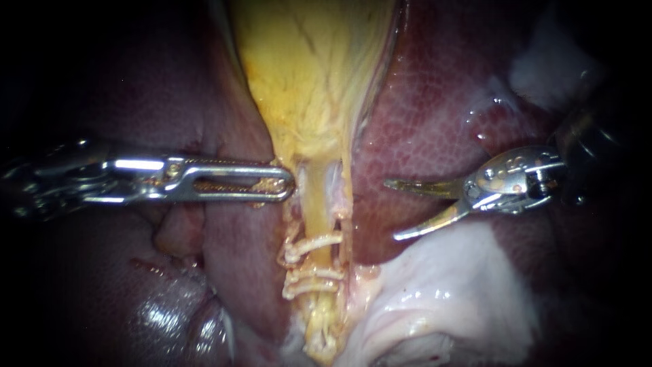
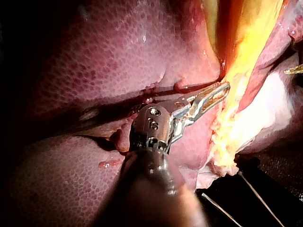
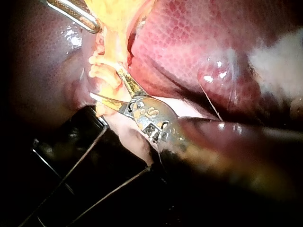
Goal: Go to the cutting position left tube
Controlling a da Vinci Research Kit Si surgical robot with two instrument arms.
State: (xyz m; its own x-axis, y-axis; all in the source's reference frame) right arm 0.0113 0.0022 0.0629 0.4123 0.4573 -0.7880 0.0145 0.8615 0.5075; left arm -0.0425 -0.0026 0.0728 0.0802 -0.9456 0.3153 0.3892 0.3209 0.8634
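Note:
The yellow gallbladder [image 1: 309,75] narrows down into a yellowish left tube [image 1: 314,204], with a paler strand [image 1: 335,185] just to its right. Several white clips [image 1: 309,246] cross the tube lower down. My left instrument [image 1: 282,183] comes in from the left and its slotted jaws are shut on tissue at the gallbladder's neck [image 2: 226,90]. My right instrument [image 1: 390,209] has two curved blades standing open over the liver, a short way right of the tubes and touching neither. In the right wrist view the blades [image 3: 106,84] point toward the clipped yellow tissue [image 3: 102,71].
Dark red liver [image 1: 441,115] lies on both sides of the gallbladder. Pale white tissue [image 1: 448,285] bulges below the right blades. A black frame with thin wires [image 3: 85,161] lies under the specimen. One blade tip of the right instrument [image 2: 293,71] shows beyond the left jaws.

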